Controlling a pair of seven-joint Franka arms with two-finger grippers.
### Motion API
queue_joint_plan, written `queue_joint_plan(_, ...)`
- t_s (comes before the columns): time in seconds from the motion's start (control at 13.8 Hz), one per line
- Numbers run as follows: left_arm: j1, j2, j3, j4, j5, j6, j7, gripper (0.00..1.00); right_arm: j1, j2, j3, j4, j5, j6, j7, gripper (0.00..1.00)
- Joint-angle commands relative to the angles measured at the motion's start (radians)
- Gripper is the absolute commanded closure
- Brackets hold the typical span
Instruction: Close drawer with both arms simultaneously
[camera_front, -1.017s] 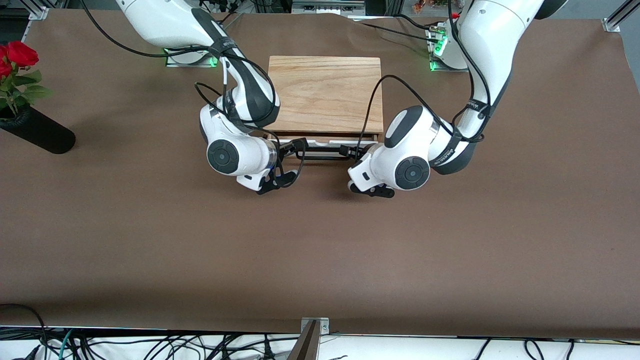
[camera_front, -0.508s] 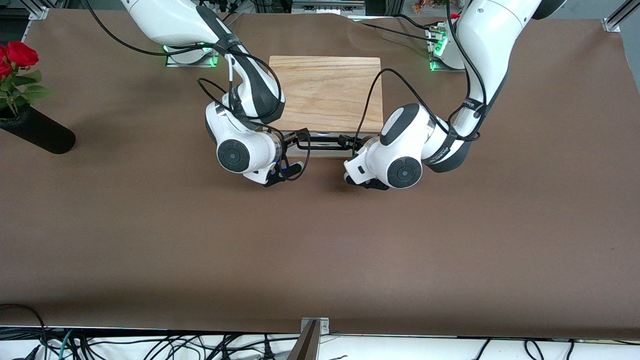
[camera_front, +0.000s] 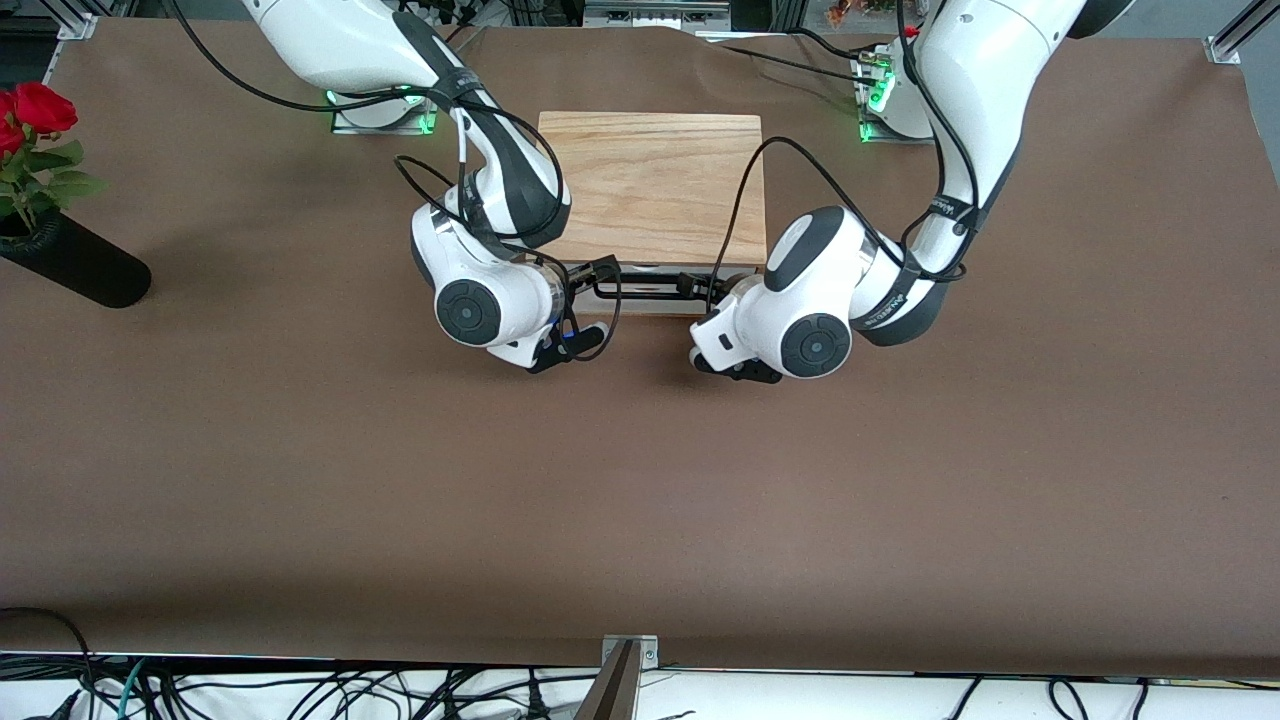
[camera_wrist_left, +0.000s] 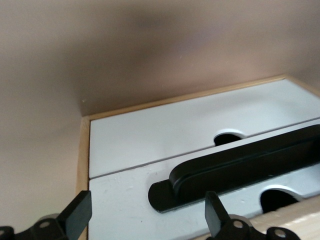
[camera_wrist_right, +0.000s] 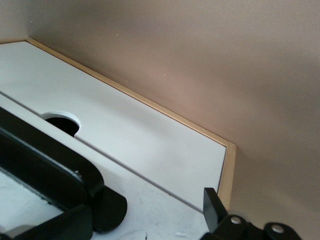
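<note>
two grippers, the left gripper (camera_front: 692, 286) and right gripper (camera_front: 600, 275), fingers spread wide, meet the handle (camera_front: 645, 292) of the drawer (camera_wrist_left: 165, 192) at upper centre of the front view, apparently flush with its box (camera_front: 652, 185); final seating, then release, likely remains.

Drawer (camera_front: 645, 290) front partly hidden by wrists; handle (camera_wrist_left: 240, 170) cut off.

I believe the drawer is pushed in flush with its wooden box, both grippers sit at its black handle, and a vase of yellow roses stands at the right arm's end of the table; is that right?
Not quite: the roses are red, not yellow, as the front view shows. The rest holds: the drawer sits flush in its wooden box, and the left gripper and right gripper are at its black handle.
</note>
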Motion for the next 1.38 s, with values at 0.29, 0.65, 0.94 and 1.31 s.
queue_joint_plan(0.29,0.044,-0.020,0.089,0.146,0.162,-0.003,0.006,0.00,0.007,0.013,-0.007,0.113,0.007,0.024,0.000,0.00)
queue_joint_plan(0.65,0.199,-0.155,0.090,0.156,0.305,-0.005,0.012,0.00,-0.025,0.001,-0.093,0.229,-0.002,0.053,-0.023,0.00)
queue_joint_plan(0.94,0.344,-0.257,0.089,0.157,0.317,-0.011,0.015,0.00,-0.049,-0.007,-0.205,0.315,-0.145,0.056,-0.028,0.00)
queue_joint_plan(1.31,0.320,-0.440,0.156,-0.004,0.365,0.010,0.038,0.00,-0.068,-0.022,-0.380,0.355,-0.151,0.040,-0.098,0.00)
